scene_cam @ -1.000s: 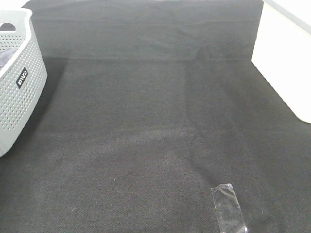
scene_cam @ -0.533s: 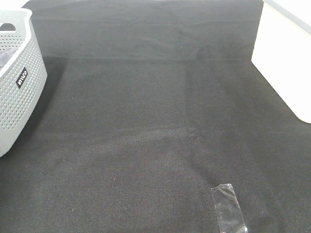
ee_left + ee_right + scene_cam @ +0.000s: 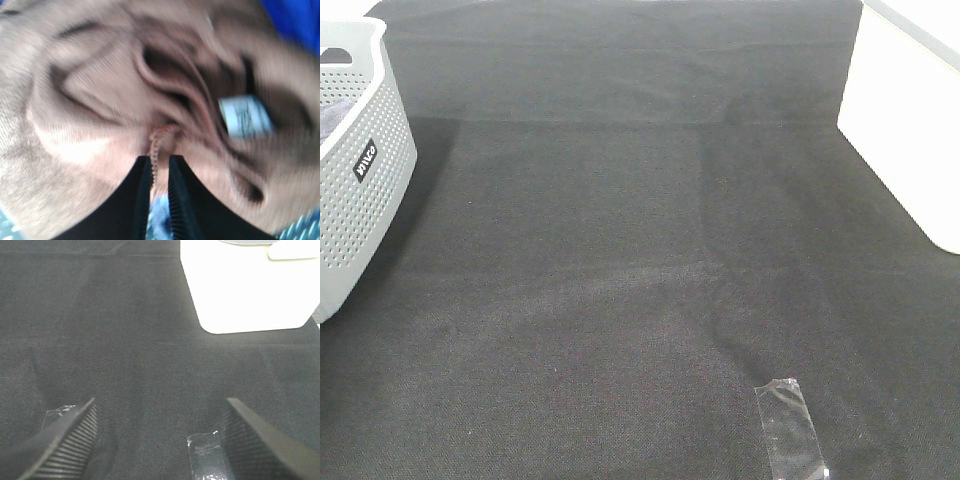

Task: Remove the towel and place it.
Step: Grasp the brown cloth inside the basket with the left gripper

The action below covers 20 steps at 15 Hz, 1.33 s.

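Observation:
The towel (image 3: 100,100) fills the left wrist view as a crumpled brown cloth, with its small white tag (image 3: 245,116) showing in a fold. My left gripper (image 3: 160,159) is shut on a raised ridge of the towel, its two black fingers nearly together. My right gripper (image 3: 160,440) stands open well above the black table covering (image 3: 125,340), with nothing between its fingers. In the exterior high view neither gripper nor the towel shows.
A white perforated basket (image 3: 360,190) stands at the left edge of the table, with a greyish cloth (image 3: 332,118) inside. At the right edge sits a white box (image 3: 905,130). A strip of clear tape (image 3: 788,428) lies near the front.
Nothing differs in the exterior high view. Out of that view, my left gripper has closed from wide open.

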### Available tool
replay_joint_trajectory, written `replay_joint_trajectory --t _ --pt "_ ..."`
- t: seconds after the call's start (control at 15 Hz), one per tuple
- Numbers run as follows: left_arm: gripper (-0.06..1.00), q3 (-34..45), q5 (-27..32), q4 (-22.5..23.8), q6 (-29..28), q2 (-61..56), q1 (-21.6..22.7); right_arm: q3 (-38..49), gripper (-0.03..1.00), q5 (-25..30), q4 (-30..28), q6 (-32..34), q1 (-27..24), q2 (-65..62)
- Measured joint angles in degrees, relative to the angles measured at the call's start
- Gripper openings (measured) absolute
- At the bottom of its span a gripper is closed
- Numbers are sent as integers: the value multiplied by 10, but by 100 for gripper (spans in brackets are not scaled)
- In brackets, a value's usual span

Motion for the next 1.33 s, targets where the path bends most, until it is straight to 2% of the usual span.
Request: replay_joint_trajectory --t 0.13,0.27,0.33,0.4,0.47,0.53,0.73,0.87,1.07,1.13,1.33 --pt "17 0 -4 -17 -10 1 0 0 68 0 0 0 0 0" --pt "26 0 -4 -26 -11 1 0 0 68 0 0 0 0 0" --pt "31 0 -1 -29 -18 1 0 0 68 0 0 0 0 0" --pt "45 0 5 -32 -34 1 1 0 68 0 0 0 0 0" --pt "45 0 5 -32 -34 1 1 0 68 0 0 0 0 0" --pt "51 0 5 -35 -37 3 1 0 68 0 0 0 0 0" --pt "51 0 14 -36 -38 26 1 0 68 0 0 0 0 0" --pt "43 0 17 -36 -38 29 1 0 68 0 0 0 0 0" --pt "12 0 17 -35 -52 29 1 0 68 0 0 0 0 0" --pt "5 0 19 -35 -66 29 1 0 68 0 0 0 0 0" --pt "1 0 21 -32 -84 29 1 0 68 0 0 0 0 0"
